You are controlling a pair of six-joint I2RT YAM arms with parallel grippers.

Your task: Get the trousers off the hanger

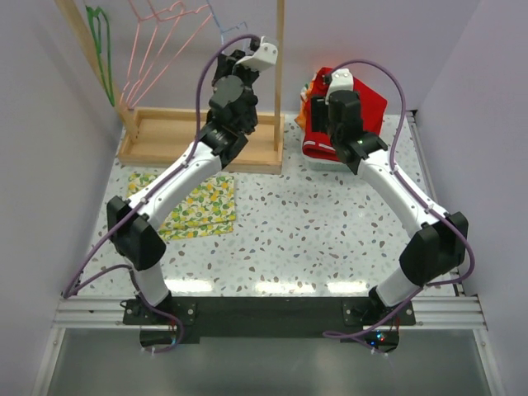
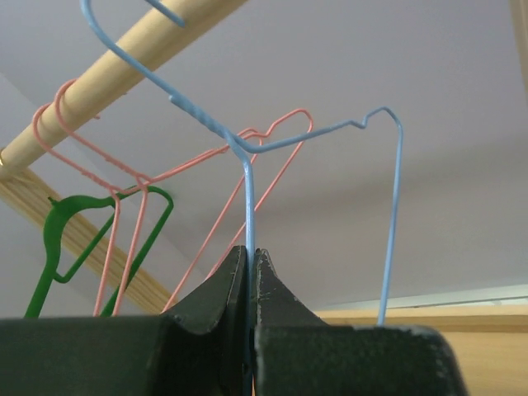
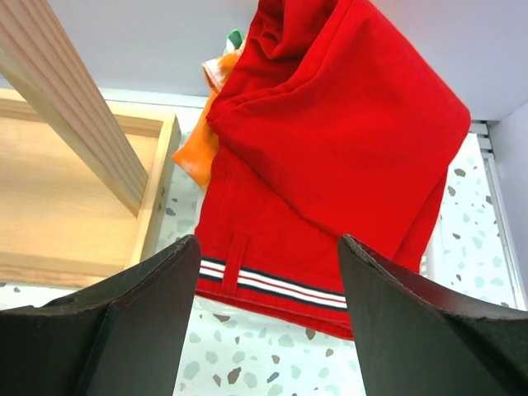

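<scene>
Left end effector (image 2: 250,256) clenched on lower wire of blue hanger (image 2: 248,202), hook up at wooden rail (image 2: 124,70). Right end effector (image 3: 268,243) released, jaws wide, facing red trousers (image 3: 330,140) heaped in pale bin, far right. Orange trousers (image 3: 198,153) and green trousers (image 3: 236,37) peek from behind the red.

The red trousers (image 3: 330,140) are plain, with a hem band of white and dark stripes. Behind them shows an orange garment (image 3: 198,153) mottled with paler patches, and a scrap of green and white cloth (image 3: 234,38). Between the dark jaws is a pale blue wire hanger (image 2: 247,198). The pink hangers (image 2: 114,247) are salmon, beside a bright green hanger (image 2: 51,243) on a rail (image 2: 124,74) of pale wood. The yellow cloth (image 1: 210,206) is printed with lemons and green leaves. The surface (image 1: 313,223) is white terrazzo flecked grey and brown.
</scene>
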